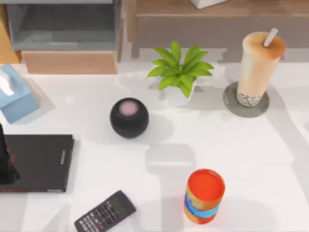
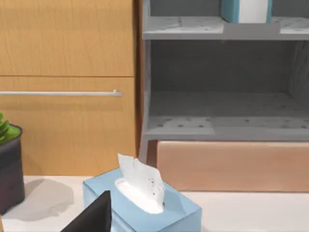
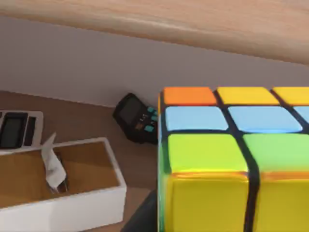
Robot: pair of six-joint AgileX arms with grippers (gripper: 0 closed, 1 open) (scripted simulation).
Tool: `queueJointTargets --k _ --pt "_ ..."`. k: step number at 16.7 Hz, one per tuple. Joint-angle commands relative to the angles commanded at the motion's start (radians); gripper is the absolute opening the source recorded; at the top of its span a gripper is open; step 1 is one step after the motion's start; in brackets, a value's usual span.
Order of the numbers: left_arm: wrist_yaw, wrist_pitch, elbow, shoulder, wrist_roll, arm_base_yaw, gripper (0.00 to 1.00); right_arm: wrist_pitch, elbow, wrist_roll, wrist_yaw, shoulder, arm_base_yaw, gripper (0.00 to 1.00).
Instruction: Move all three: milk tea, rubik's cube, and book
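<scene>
The milk tea (image 1: 256, 67), a tall clear cup with a white straw, stands upright on a grey coaster (image 1: 231, 104) at the table's back right. The rubik's cube (image 3: 231, 159) looms large and close in the right wrist view, above a brown wooden surface. A dark part of my right gripper (image 3: 142, 220) lies against its lower side. The teal book (image 2: 230, 9) with white page edges stands on the grey shelf's upper level. My left gripper (image 1: 5, 162) is at the table's far left, over a flat black book (image 1: 38, 162).
A potted plant (image 1: 178, 72), a black round speaker (image 1: 129, 117), an orange-and-blue can (image 1: 204, 195) and a calculator (image 1: 105, 211) stand on the table. A blue tissue box (image 1: 14, 96) sits at the left. A white box (image 3: 63, 193) and a dark device (image 3: 136, 118) lie near the cube.
</scene>
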State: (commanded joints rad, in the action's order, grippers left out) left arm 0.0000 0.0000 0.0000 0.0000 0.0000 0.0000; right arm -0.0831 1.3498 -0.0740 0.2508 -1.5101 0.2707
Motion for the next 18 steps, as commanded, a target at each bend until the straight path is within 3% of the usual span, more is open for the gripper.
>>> queueJointTargets --k 6,12,18 --pt "0.000 0.000 0.000 0.000 0.000 0.000 1.00 0.189 0.124 0.089 0.106 -0.075 0.059 0.00" --pt "0.000 0.000 0.000 0.000 0.000 0.000 1.00 0.202 0.138 0.088 0.106 -0.077 0.062 0.00" --pt "0.000 0.000 0.000 0.000 0.000 0.000 1.00 0.272 0.393 0.058 0.068 -0.239 0.105 0.00"
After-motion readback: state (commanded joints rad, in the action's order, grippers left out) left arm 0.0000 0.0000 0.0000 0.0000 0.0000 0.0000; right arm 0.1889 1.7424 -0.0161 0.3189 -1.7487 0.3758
